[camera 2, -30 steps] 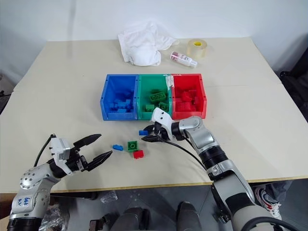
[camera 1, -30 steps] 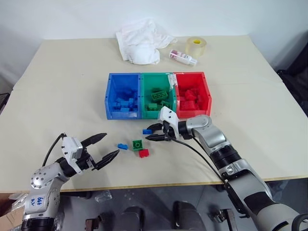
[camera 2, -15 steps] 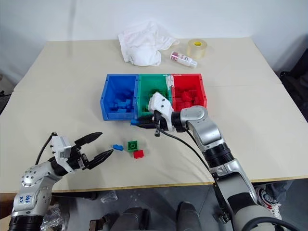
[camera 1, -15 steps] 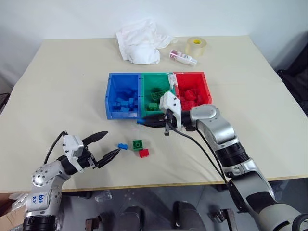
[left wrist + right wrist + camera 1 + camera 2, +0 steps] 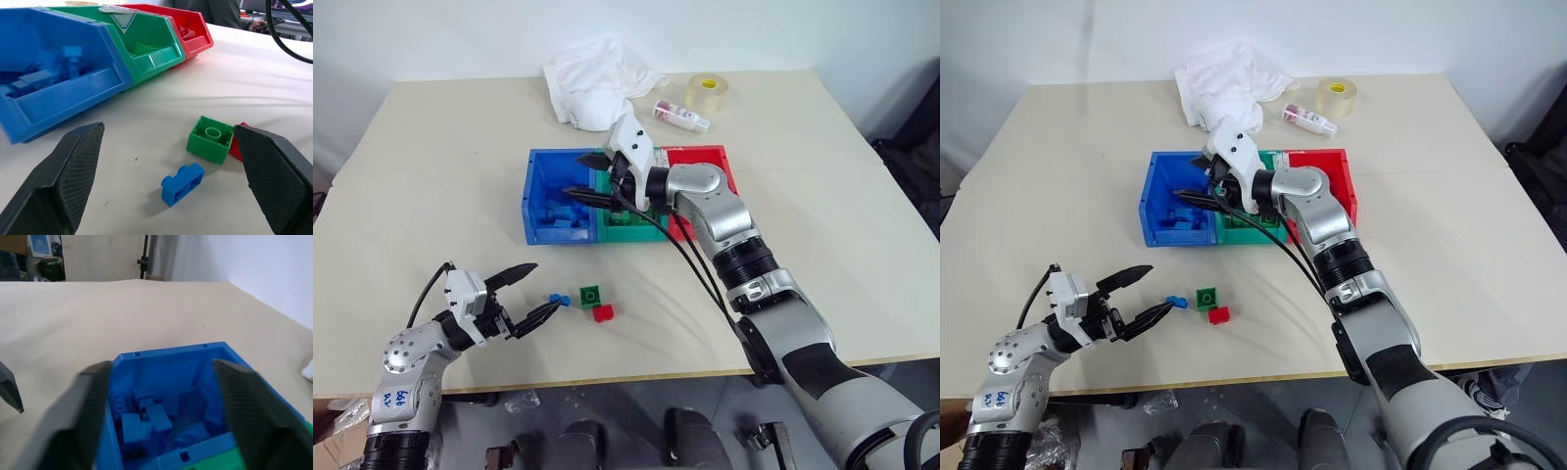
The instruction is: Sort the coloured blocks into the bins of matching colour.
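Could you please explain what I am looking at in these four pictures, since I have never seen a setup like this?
This is a humanoid robot with two arms, each ending in black two-fingered jaws. Two pictures come from cameras in its head, looking down at a table; the other two come from cameras on its wrists. On the table stand three joined bins: the blue bin, the green bin and the red bin, with blocks inside. In front lie a loose blue block, green block and red block. The left gripper stands open beside them, holding nothing. The right gripper hangs open over the blue bin, empty. Behind are a white cloth, a small bottle and a tape roll.
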Controlling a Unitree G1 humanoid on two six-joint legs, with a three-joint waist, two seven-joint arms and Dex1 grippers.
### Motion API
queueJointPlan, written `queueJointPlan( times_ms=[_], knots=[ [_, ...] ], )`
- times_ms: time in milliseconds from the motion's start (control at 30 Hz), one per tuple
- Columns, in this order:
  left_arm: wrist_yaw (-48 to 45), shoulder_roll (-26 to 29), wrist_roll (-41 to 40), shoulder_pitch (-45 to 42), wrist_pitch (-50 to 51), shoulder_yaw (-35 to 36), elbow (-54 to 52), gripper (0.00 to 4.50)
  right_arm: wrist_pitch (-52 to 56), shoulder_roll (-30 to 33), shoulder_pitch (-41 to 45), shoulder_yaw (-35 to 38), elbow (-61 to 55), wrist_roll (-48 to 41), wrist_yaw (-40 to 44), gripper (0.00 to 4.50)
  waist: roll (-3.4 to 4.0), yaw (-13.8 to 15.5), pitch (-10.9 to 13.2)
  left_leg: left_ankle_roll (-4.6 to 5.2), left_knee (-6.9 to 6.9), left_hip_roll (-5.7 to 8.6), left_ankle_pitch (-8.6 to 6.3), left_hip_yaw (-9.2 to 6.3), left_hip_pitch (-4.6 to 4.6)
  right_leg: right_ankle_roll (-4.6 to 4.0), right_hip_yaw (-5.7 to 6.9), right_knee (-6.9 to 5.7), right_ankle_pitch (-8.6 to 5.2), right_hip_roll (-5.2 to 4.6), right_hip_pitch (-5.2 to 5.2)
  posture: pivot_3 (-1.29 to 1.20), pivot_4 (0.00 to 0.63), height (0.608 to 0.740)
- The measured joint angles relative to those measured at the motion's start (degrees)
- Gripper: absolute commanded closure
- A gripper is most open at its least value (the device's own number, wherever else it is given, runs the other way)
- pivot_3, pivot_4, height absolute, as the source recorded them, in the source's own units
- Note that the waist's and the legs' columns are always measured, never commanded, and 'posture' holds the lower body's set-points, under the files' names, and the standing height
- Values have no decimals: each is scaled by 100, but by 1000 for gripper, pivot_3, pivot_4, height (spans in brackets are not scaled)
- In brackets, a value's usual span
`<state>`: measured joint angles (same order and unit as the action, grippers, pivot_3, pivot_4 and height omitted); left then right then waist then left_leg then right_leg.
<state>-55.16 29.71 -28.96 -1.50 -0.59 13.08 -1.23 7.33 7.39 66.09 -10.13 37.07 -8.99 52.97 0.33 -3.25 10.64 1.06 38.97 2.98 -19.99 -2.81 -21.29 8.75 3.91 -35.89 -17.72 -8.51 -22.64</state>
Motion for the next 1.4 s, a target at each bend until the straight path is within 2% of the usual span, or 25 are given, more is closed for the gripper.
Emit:
queueJointPlan(
  times_ms=[133, 267, 400, 500, 700, 833, 933, 1033, 1167, 1400],
  knots=[
    [-18, 0, 1, -33, 0, -29, 19, 0, 81, 226, -307, 32, -373, -23, 189, 40, 0, 10, 0, 0, 0, 1, 0, -1, -1, 0, 0, 0, 0, -1, 0, 0, 150, 740],
    [-82, -13, 11, -202, 0, -103, 203, 0, 440, 664, -963, -2, -1305, -191, 690, 40, 0, 38, 0, 1, 4, 2, 0, -2, -1, 0, 1, 2, 0, -2, 4, 0, 150, 740],
    [-138, -27, 22, -327, -9, -174, 282, 0, 1030, 1544, -2043, -70, -2812, -660, 1528, 40, -1, 120, 0, 2, 3, 1, -1, -1, -1, 0, 0, 8, 0, -2, 5, 0, 150, 740],
    [-214, -22, 22, -382, -10, -189, 419, 0, 1628, 2462, -2916, -70, -3828, -1024, 2044, 40, -1, 184, 1, 2, 6, -1, -1, 5, -2, 1, 0, 21, 0, -2, 11, 0, 150, 740],
    [-395, 57, 22, -465, -18, -175, 594, 0, 2333, 3598, -4173, 391, -4976, -1423, 2102, 40, -2, 230, 1, 2, 11, -10, -2, 22, -1, 2, -2, 36, 1, 0, 17, 0, 150, 740],
    [-525, 154, 23, -495, -20, -164, 711, 0, 2435, 4004, -4578, 649, -5200, -1465, 2032, 40, -2, 262, 1, 2, 11, -12, -2, 27, -1, 2, -3, 39, 1, 0, 17, 0, 150, 740],
    [-601, 216, 23, -583, -42, -142, 858, 0, 2481, 4046, -4595, 609, -5278, -1455, 1959, 40, -2, 311, 1, 1, 14, -13, -1, 28, 0, 2, -3, 39, 1, 0, 18, 0, 150, 740],
    [-639, 221, 24, -620, -64, -116, 902, 0, 2523, 3992, -4343, 259, -5256, -1268, 1866, 40, -3, 322, 1, 1, 15, -12, -1, 27, 0, 2, -3, 38, 1, -1, 18, 0, 150, 740],
    [-700, 210, 45, -782, -80, -189, 934, 0, 2482, 3158, -3611, -628, -5072, -891, 1626, 40, -2, 301, 1, -4, 13, -20, -1, 25, -1, 2, -1, 34, 1, 7, 10, 0, 150, 740],
    [-672, 195, 71, -671, -79, -200, 844, 0, 2370, 1985, -2702, -1667, -4287, -320, 1403, 40, -3, 299, 1, -1, 14, -10, -2, 13, -2, 2, 5, 27, 1, 2, 11, 0, 150, 740]
  ],
)
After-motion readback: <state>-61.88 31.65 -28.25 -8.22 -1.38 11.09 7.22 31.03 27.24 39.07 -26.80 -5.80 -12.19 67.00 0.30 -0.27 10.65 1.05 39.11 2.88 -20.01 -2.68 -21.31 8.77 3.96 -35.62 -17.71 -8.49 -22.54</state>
